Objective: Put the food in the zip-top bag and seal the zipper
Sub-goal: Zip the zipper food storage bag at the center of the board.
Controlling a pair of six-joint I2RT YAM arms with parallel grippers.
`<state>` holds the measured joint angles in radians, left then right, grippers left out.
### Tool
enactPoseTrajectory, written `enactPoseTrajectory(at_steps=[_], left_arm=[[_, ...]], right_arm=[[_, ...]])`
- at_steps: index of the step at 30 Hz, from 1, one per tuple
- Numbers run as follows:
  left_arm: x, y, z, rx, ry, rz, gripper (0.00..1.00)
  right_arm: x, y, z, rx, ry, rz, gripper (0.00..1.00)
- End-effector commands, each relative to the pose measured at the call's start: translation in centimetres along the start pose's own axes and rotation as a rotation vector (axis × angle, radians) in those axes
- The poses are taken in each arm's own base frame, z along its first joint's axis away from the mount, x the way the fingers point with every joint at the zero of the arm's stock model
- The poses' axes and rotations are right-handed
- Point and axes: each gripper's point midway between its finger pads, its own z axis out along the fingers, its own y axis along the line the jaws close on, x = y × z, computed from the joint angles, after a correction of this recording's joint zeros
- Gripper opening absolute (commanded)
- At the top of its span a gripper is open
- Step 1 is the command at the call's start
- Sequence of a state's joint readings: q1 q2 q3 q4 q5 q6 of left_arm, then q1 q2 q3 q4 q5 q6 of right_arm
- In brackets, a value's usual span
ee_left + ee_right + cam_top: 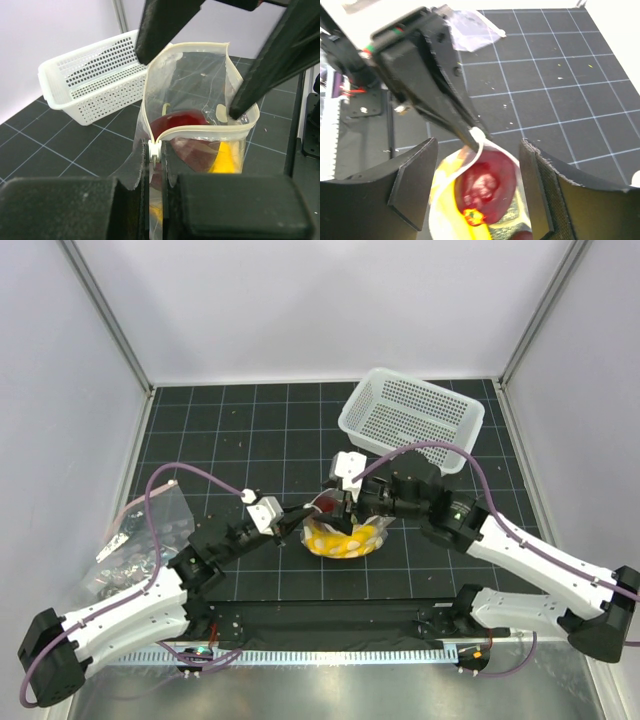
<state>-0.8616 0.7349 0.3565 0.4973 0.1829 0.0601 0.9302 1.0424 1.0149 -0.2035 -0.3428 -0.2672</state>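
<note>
With left tool (155,156) pinched shut on one end of the zipper (200,131), close the open right tool (477,150) squarely across both strips of the zip-top bag (200,75), then press along, clear of the food (482,187).

Upright open zip-top bag (197,75), banana (227,159) and red fruit (181,122) inside

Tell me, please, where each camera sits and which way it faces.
Top external: above and behind, looking down at the table; both arms show.
Left wrist: on that arm, facing the white basket across the zip-top bag, left gripper pinching its rim.
Right wrist: on that arm, looking into the bag; open right gripper straddles it.
Shared: both wrists see the red fruit and banana.
</note>
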Motion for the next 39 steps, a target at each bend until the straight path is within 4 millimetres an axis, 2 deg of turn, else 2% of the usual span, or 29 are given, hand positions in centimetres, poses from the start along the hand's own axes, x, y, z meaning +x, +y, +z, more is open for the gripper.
enactPoseTrajectory(at_steps=[1,4,10,13,14,17,19,21,22,26,30,32,34,39], left_arm=[[-3.1,0.6,0.1,-0.017,-0.078,0.012,0.00],[-3.3,0.3,-0.1,-0.008,-0.086,0.001,0.00],[-3.5,-0.2,-0.3,0.016,-0.093,-0.012,0.00],[-3.6,-0.1,-0.3,0.014,-0.093,-0.014,0.00],[-3.6,-0.1,-0.3,0.012,-0.094,-0.015,0.00],[-3.7,0.1,-0.5,-0.004,-0.096,-0.015,0.00],[-3.8,0.1,-0.6,-0.007,-0.101,-0.016,0.00],[-4.1,0.3,-0.8,-0.017,-0.114,-0.015,0.00],[-4.0,0.3,-0.9,-0.020,-0.117,-0.018,0.00],[-3.8,0.7,-1.0,-0.046,-0.123,-0.029,0.05],[-3.3,0.9,-0.8,-0.060,-0.136,-0.029,0.25],[-2.5,1.2,-0.7,-0.080,-0.125,-0.033,0.31],[-2.2,1.6,-0.7,-0.106,-0.122,-0.037,0.35],[-2.1,1.5,-0.5,-0.096,-0.129,-0.035,0.47]], right_arm=[[-0.5,-1.4,0.7,0.029,0.029,-0.090,0.71],[0.9,-1.8,1.5,0.031,0.075,-0.103,0.71],[1.9,-2.2,2.1,0.037,0.106,-0.130,0.70],[2.5,-1.9,2.2,0.013,0.122,-0.140,0.59],[3.4,-1.6,2.4,-0.005,0.156,-0.132,0.51],[3.9,-1.2,2.5,-0.032,0.185,-0.120,0.32],[4.1,-0.9,2.4,-0.049,0.190,-0.119,0.27],[4.1,-0.6,2.4,-0.064,0.192,-0.116,0.06],[4.0,-0.7,2.4,-0.057,0.191,-0.111,0.01],[3.8,-0.7,2.1,-0.045,0.172,-0.096,0.01],[3.5,-0.8,1.6,-0.018,0.143,-0.092,0.01],[2.9,-0.9,1.2,-0.007,0.117,-0.091,0.01],[3.2,-0.9,1.0,-0.001,0.114,-0.088,0.01],[3.0,-1.0,0.8,0.009,0.102,-0.085,0.01]])
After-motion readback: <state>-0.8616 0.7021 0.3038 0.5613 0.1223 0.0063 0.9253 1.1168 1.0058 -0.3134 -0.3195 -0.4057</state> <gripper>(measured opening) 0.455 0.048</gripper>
